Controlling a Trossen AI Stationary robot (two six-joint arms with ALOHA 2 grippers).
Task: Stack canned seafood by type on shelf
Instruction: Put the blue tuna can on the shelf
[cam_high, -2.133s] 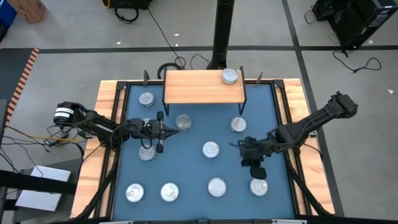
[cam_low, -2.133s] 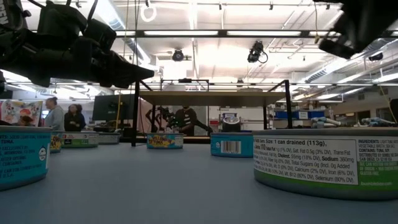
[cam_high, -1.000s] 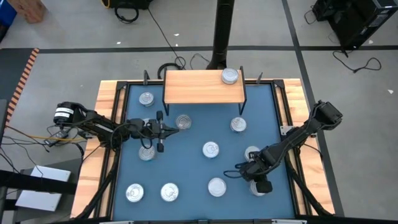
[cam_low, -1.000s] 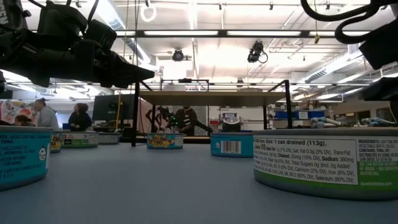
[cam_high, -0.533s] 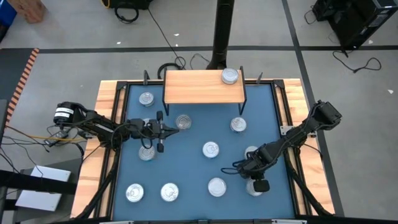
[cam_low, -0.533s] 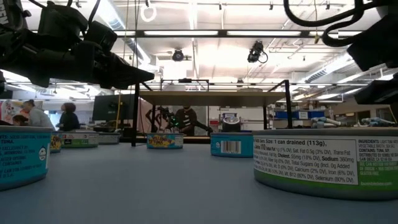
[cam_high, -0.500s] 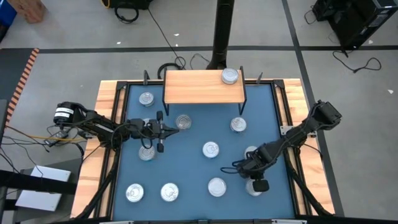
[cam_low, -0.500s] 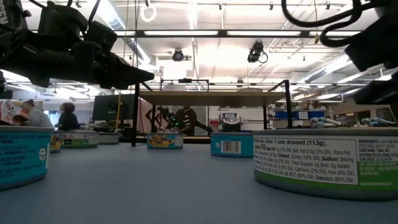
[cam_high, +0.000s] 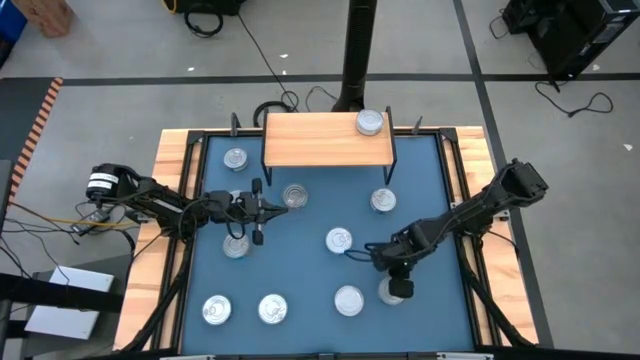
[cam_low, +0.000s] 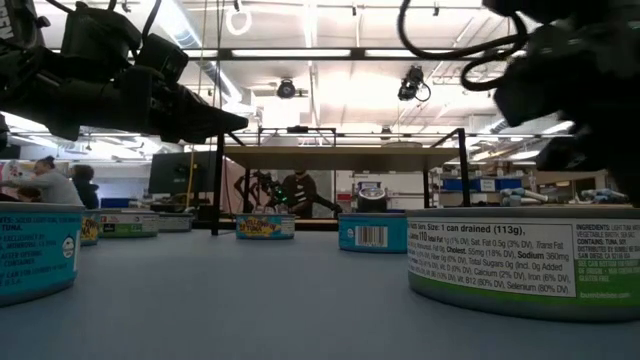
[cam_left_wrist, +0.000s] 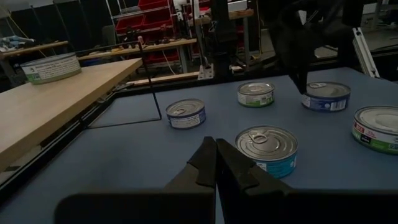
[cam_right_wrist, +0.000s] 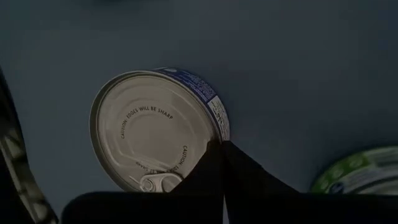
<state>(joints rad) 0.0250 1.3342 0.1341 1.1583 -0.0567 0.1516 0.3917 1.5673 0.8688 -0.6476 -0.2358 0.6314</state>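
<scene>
Silver-topped, round, flat tins of seafood lie scattered over the large blue mat (cam_high: 305, 272). We count four along the near edge, including a plain one (cam_high: 349, 299) near the middle of that row.

The right gripper (cam_right_wrist: 219, 146) is down at the tin just right of that one, a blue-labelled tin with a pull-tab lid (cam_right_wrist: 155, 127). Its two dark fingers are pressed together with nothing between them. Their tips sit at the tin's rim, so the tin is not gripped. We judge that closed fingers at the rim would serve to nudge the tin, not lift it. A green-labelled tin (cam_right_wrist: 356, 172) lies close by.

Further in, the left gripper (cam_left_wrist: 216, 146) hangs well above the mat on the left side, its fingers also closed together and empty. It points toward a teal-sided tin (cam_left_wrist: 266, 146) just ahead of it and seems to be waiting.

More tins sit loose across the middle of the mat, well apart from one another.

At the far edge stands the light-wood shelf on thin black legs (cam_high: 320, 142). One tin (cam_high: 370, 122) rests on its right end. We judge the sorting barely begun, since all the other tins we see are down on the mat.
</scene>
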